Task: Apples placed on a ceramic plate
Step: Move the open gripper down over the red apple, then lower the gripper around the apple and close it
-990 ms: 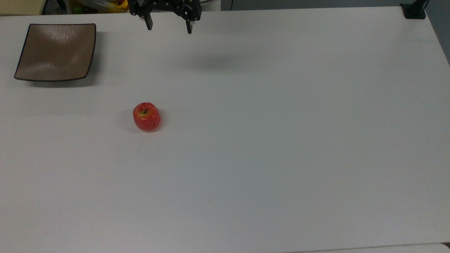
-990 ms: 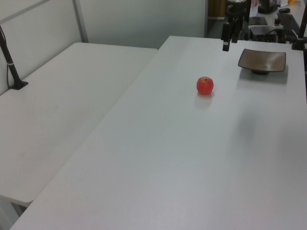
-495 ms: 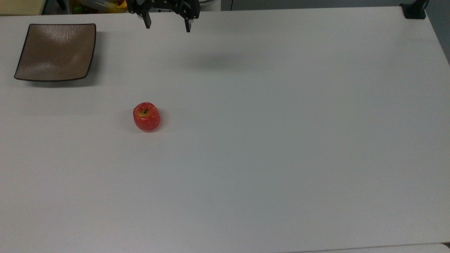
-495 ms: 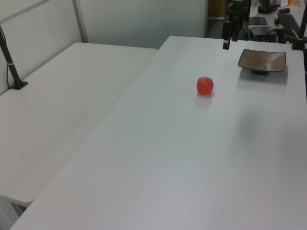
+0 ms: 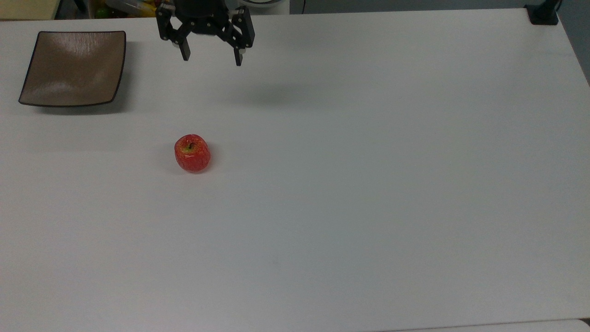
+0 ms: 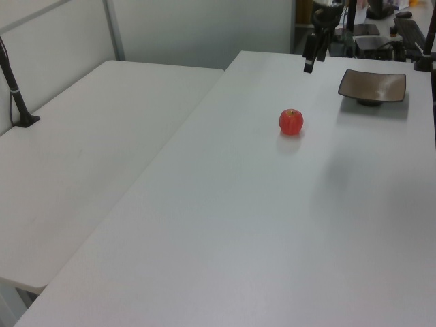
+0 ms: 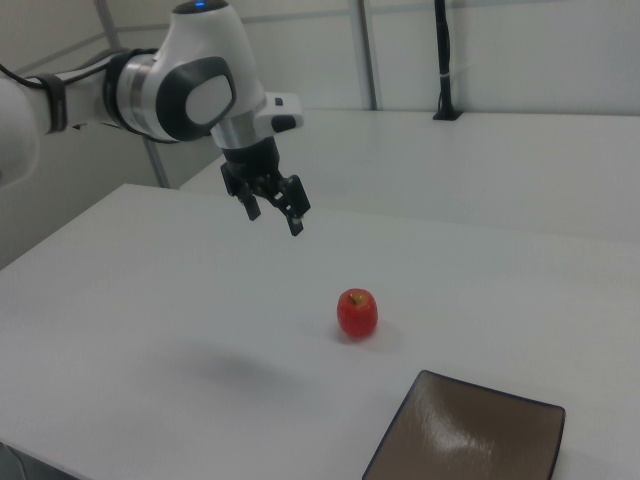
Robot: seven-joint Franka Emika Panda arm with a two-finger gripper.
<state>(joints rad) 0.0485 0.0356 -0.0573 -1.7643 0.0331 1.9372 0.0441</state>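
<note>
In your top view, the gripper (image 5: 211,58) hangs wide open and empty at upper centre-left; the apple (image 5: 192,153) sits on the table (image 5: 368,184), left of centre, well apart from the plate (image 5: 73,68) in the upper left corner. In your right view, the apple (image 7: 357,313) lies centre, the plate (image 7: 470,440) at the bottom edge.

One apple (image 5: 192,153), one ceramic plate (image 5: 73,68) and one end effector (image 5: 211,58) over one table (image 5: 368,184).

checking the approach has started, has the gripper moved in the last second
Yes. In the top view the gripper has come away from the table's far edge toward the apple, which lies untouched; jaws open.
</note>
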